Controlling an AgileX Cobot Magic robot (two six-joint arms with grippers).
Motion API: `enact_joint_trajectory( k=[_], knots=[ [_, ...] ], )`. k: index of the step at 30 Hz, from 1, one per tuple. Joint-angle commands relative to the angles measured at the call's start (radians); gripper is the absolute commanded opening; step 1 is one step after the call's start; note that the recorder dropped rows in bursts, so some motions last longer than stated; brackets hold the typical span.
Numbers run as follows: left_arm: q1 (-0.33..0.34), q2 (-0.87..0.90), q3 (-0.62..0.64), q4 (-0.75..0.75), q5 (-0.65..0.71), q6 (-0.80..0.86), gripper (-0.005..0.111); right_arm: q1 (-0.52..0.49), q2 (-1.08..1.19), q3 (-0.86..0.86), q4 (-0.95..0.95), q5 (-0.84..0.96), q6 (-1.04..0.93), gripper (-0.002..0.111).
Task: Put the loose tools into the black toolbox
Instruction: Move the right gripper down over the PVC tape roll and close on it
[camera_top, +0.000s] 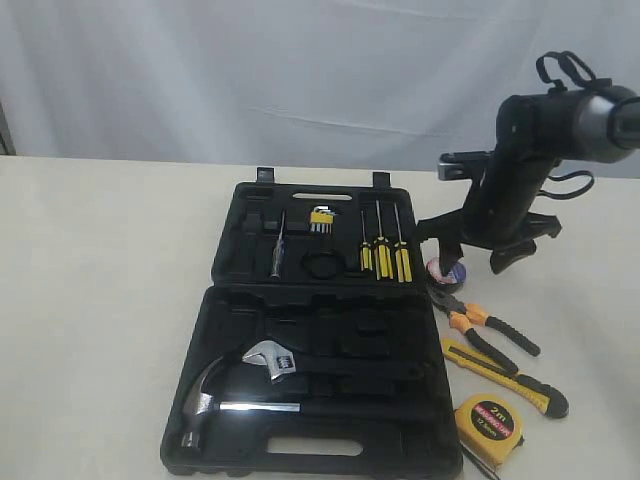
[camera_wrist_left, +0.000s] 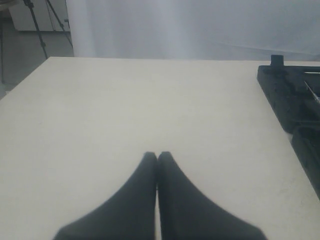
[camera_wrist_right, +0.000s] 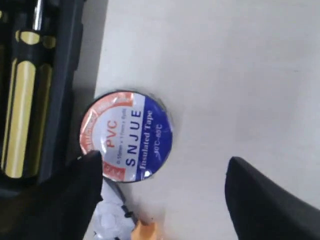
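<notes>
The black toolbox lies open in the middle of the table. Right of it lie the small tape roll, the orange-and-black pliers, the yellow-and-black utility knife and the yellow "2m" tape measure. My right gripper hangs open just above the tape roll, whose label is red, white and blue; one finger overlaps the roll's edge, the other finger stands well clear. The left gripper is shut and empty over bare table, left of the toolbox.
Inside the toolbox sit a claw hammer, an adjustable wrench, three yellow-handled screwdrivers and a hex key set. A white curtain hangs behind the table. The pliers' jaws lie close to the tape roll.
</notes>
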Motion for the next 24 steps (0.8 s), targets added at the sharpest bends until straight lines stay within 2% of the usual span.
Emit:
enact_joint_trajectory(
  k=[1, 10, 24],
  knots=[
    [-0.005, -0.001, 0.003, 0.000, -0.005, -0.006, 0.000, -0.006, 0.023, -0.006, 0.017, -0.033, -0.007, 0.065],
    [-0.005, -0.001, 0.003, 0.000, -0.005, -0.006, 0.000, -0.004, 0.027, -0.006, 0.119, -0.045, -0.081, 0.065],
    [-0.005, -0.001, 0.003, 0.000, -0.005, -0.006, 0.000, -0.004, 0.074, -0.006, 0.103, -0.104, -0.081, 0.065]
  ],
)
